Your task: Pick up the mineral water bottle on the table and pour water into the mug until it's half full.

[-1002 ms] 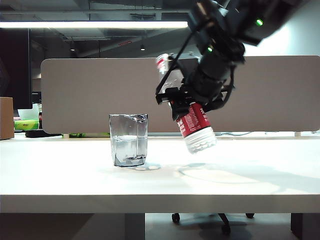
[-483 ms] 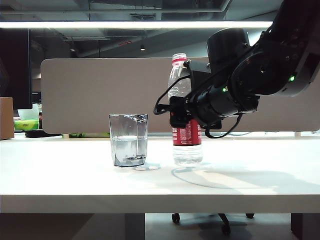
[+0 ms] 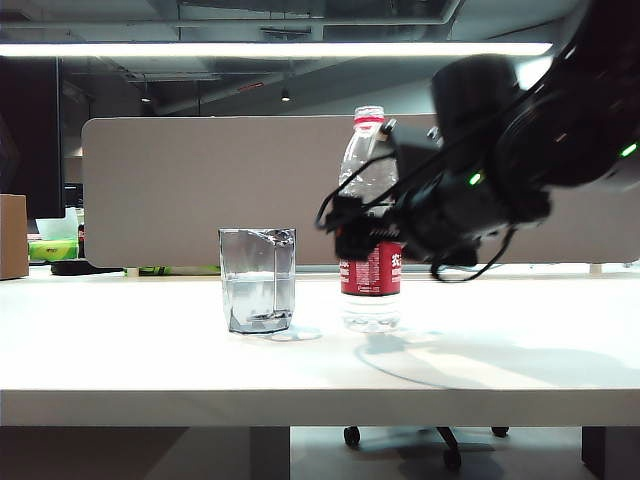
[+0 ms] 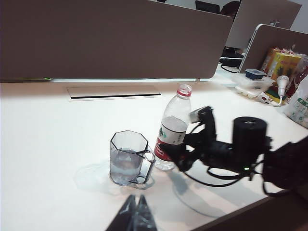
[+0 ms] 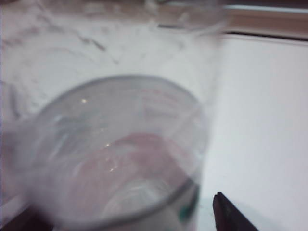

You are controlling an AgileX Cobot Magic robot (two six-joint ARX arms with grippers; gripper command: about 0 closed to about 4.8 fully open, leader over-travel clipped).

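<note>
Two dark fingertips of the left gripper (image 4: 135, 215) show at the near edge of the left wrist view, pressed together with no gap and nothing between them, on the near side of the mug and well short of it. Beyond them the white table (image 3: 150, 350) carries the mug (image 3: 257, 279), a faceted clear glass cup with a handle, upright and holding water (image 3: 258, 296) to roughly the middle of its height. Just beside the mug, to its right in the exterior view and not touching it, stands the mineral water bottle (image 3: 371, 225), upright on the table, red neck ring uppermost, red-and-white label around its lower half. The right gripper (image 3: 358, 238) reaches in from the right of the mug at label height; the bottle sits between its jaws. In the right wrist view the bottle (image 5: 115, 144) fills most of the picture, blurred, and one dark finger (image 5: 228, 214) stands off its side with white table showing between them, so the jaws look released rather than clamped. Behind the mug a grey partition panel (image 3: 200, 190) closes the back of the table.
</note>
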